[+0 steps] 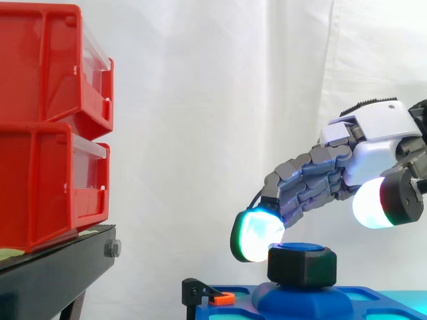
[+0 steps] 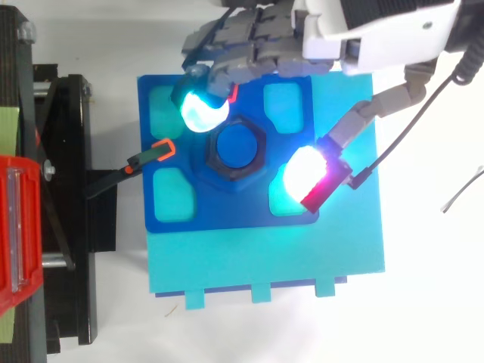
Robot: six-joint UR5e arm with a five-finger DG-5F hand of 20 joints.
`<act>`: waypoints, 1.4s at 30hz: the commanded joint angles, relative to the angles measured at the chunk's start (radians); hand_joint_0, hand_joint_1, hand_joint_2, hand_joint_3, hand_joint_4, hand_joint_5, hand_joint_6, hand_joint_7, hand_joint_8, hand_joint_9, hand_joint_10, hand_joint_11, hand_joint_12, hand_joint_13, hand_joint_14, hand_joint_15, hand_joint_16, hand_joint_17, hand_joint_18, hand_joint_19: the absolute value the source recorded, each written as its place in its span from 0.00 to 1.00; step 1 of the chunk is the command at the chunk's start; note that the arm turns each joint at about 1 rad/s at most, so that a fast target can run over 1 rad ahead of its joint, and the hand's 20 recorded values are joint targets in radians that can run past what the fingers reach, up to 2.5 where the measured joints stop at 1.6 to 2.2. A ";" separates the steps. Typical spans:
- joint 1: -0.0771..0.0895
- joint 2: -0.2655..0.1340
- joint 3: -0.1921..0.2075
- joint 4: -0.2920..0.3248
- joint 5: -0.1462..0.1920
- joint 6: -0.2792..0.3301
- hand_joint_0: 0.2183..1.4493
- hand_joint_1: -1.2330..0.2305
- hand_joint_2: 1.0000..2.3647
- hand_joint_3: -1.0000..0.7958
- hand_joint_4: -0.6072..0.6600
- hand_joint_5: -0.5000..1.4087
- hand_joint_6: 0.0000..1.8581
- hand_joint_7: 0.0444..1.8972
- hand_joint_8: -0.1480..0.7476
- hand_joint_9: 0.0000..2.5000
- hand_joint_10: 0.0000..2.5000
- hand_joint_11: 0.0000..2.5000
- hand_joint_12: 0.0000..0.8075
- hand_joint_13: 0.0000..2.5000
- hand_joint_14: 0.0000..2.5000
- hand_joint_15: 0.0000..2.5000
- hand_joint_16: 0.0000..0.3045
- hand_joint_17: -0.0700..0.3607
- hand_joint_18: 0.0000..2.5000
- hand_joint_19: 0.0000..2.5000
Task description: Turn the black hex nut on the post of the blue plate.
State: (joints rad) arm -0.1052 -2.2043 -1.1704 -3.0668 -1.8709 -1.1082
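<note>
One black hex nut (image 1: 301,265) on one blue post (image 2: 237,144), directly beneath the hand (image 1: 370,130), in the gap between its cyan finger pad (image 2: 203,112) and its thumb pad (image 2: 302,172). Agree? —Spotter

Agreed. Hand spread wide, holding nothing. Finger pad sits just beside one corner of the nut (touching or not, can't tell). Thumb pad is on the opposite side, higher than the nut's top and apart from it. —Logger

How will the nut handle? —Spotter

Judging by looks only: rigid, light, probably plastic, with smooth matt flats. A pinch shouldn't deform or crack it, but rounded pads could skid off a corner. I'd take it on two opposite flats, on the black wall below the post's blue top. The thumb would need to drop to nut level for that. —Logger

Rest of the tally? —Spotter

One blue plate (image 2: 227,215) under the hand, carrying post and nut. One cyan base (image 2: 265,257) beneath the plate, on the white counter (image 2: 431,302). One black clamp with an orange tip (image 2: 155,153) on the plate's edge, just past the finger pad. Two red bins (image 1: 40,67), stacked on one black stand (image 1: 60,267), well apart from the hand, out beyond the fingertips on the side away from the wrist. —Logger
</note>
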 commanded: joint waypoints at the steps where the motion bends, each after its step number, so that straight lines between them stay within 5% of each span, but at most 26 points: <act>1: -0.018 0.000 0.002 0.005 -0.036 0.002 0.18 0.45 0.00 0.28 0.70 0.16 0.27 0.44 0.52 0.12 0.00 0.00 0.49 0.09 0.00 0.00 0.17 0.43 0.05 0.01; 8: -0.008 0.000 0.012 0.005 -0.031 0.013 0.18 0.45 0.00 0.28 0.70 0.16 0.27 0.44 0.52 0.12 0.00 0.00 0.49 0.10 0.00 0.00 0.17 0.43 0.05 0.01; 14: 0.013 0.000 0.058 -0.007 0.039 0.018 0.18 0.45 0.00 0.28 0.70 0.16 0.27 0.44 0.52 0.12 0.00 0.00 0.49 0.10 0.00 0.00 0.17 0.43 0.05 0.01; 19: 0.051 0.000 0.067 -0.013 0.124 0.016 0.18 0.45 0.00 0.28 0.70 0.16 0.27 0.44 0.52 0.12 0.00 0.00 0.49 0.10 0.00 0.00 0.17 0.43 0.05 0.02; 22: 0.101 0.000 0.067 -0.021 0.182 0.021 0.18 0.45 0.00 0.28 0.70 0.16 0.27 0.44 0.53 0.12 0.00 0.00 0.49 0.10 0.00 0.00 0.17 0.43 0.05 0.01; 34: 0.151 0.000 0.064 -0.040 0.276 0.019 0.18 0.45 0.00 0.28 0.70 0.16 0.27 0.44 0.52 0.12 0.00 0.00 0.49 0.10 0.00 0.00 0.17 0.43 0.05 0.02; 42: 0.173 0.000 0.064 -0.063 0.292 0.018 0.18 0.46 0.00 0.28 0.70 0.17 0.27 0.44 0.53 0.12 0.00 0.00 0.49 0.10 0.00 0.00 0.17 0.43 0.05 0.02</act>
State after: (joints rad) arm 0.0602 -2.2052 -1.1060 -3.1216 -1.5866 -1.0904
